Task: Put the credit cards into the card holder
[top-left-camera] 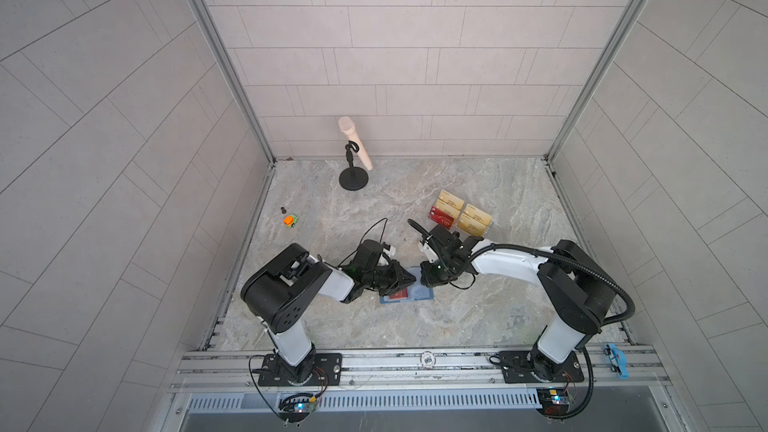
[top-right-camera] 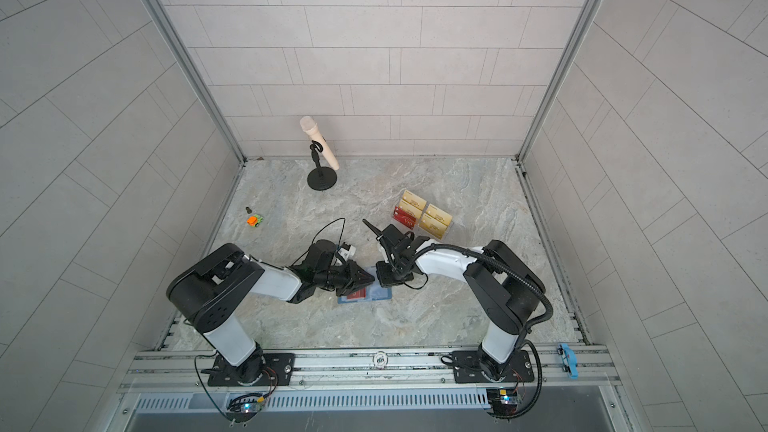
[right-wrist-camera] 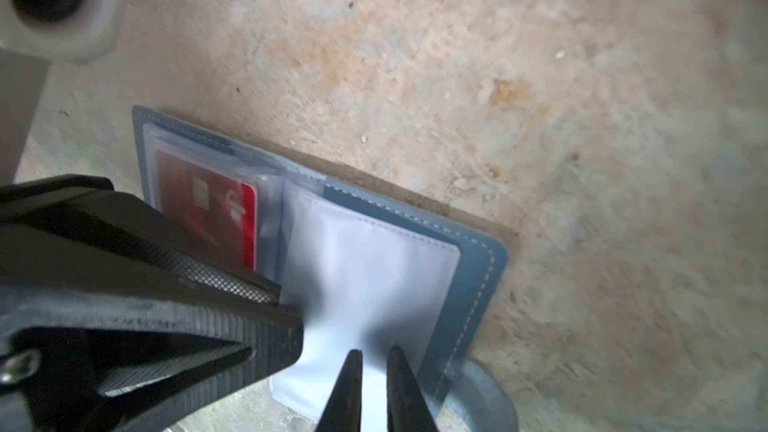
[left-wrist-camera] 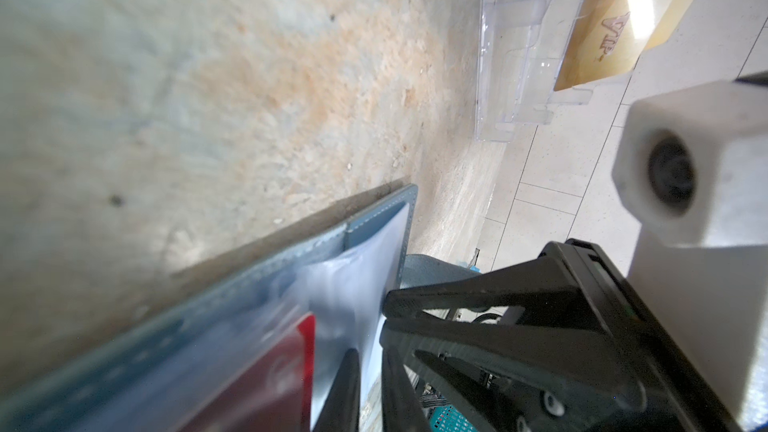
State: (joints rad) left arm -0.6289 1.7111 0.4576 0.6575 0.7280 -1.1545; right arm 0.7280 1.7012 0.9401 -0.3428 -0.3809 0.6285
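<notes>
Open card holder, red card inside

Two red cards are showing in both top views: one standing in the single clear stand right of centre, the other lying in the one wallet at lower centre. Four gold cards are sitting in that stand. One microphone is leaning at upper centre. One toy car is resting at left. Two arms are reaching in from the bottom edge.
</notes>
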